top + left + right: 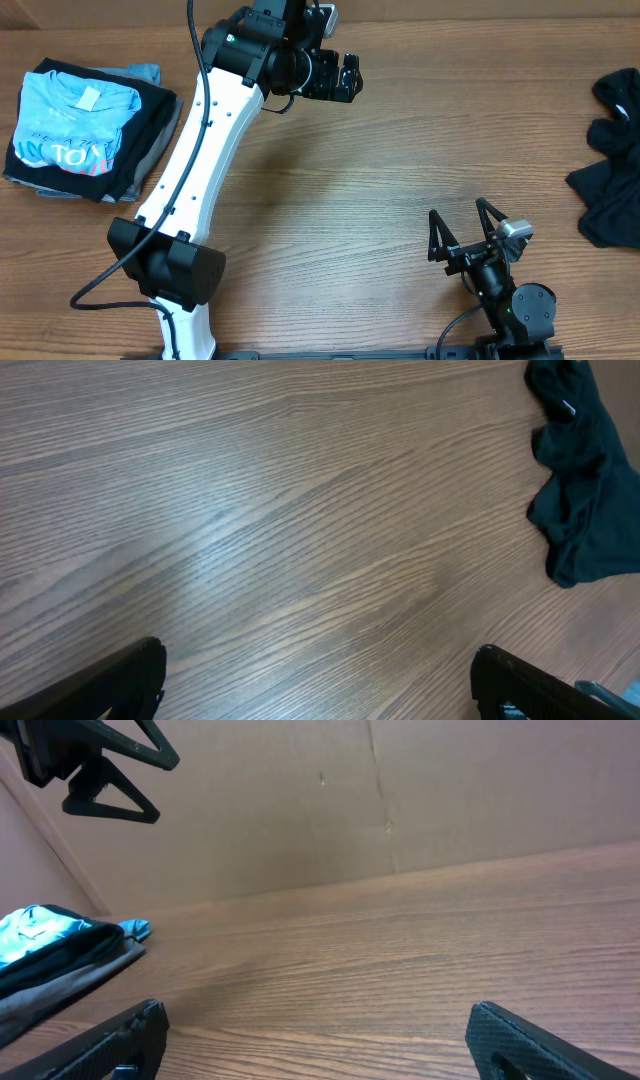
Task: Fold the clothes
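Two heaps of cloth lie at opposite ends of the table (400, 150) in the overhead view. At far left is a folded stack (60, 175), with the light blue T-shirt (75, 115) on top of black and grey pieces. At the right edge is a crumpled black garment (612, 165), partly out of frame, its long axis running far to near. My left gripper (352, 78) hangs over the far middle, well apart from it. My right gripper (458, 222) sits low by its base and is the nearer one; the garment lies to its right. Only bare wood lies between.

From the left wrist, my fingers (130, 680) are spread wide and empty, and the black garment fills the upper right corner.

From the right wrist, the fingers (520, 1045) are likewise wide and empty. This camera faces the folded stack, so the black garment is out of its sight. I judge the right arm must swing round before reaching.
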Robot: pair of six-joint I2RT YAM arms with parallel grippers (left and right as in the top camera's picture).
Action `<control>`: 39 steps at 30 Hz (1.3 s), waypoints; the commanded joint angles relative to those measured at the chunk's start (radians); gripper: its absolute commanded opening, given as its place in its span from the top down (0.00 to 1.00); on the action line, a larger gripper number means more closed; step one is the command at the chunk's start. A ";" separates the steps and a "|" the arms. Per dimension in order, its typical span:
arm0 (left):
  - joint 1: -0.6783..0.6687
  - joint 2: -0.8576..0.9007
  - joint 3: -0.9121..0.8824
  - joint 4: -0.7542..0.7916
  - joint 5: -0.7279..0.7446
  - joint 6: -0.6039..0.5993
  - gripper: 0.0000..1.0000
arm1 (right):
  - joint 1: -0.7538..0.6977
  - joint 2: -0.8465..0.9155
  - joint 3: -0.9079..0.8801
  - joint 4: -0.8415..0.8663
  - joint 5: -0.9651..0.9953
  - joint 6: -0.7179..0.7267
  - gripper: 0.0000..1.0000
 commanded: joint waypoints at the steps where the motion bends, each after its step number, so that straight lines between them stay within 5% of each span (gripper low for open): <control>1: -0.006 0.002 -0.002 0.001 -0.023 0.012 0.00 | 0.005 -0.012 -0.010 0.006 0.010 0.005 0.00; 11: -0.078 -0.323 -0.002 0.003 -0.047 0.019 0.00 | 0.005 -0.012 -0.010 0.006 0.010 0.005 0.00; 19: -0.080 -0.619 -0.111 -0.097 -0.343 0.020 0.00 | 0.005 -0.012 -0.010 0.006 0.010 0.005 0.00; 23: -0.078 -0.829 -0.368 -0.035 -0.470 0.019 0.00 | 0.005 -0.012 -0.010 0.006 0.010 0.005 0.00; 27: -0.032 -1.096 -0.770 0.206 -0.562 0.019 0.00 | 0.005 -0.012 -0.010 0.006 0.010 0.005 0.00; 39: 0.158 -1.676 -1.715 0.779 -0.583 0.002 0.00 | 0.005 -0.012 -0.010 0.006 0.010 0.005 0.00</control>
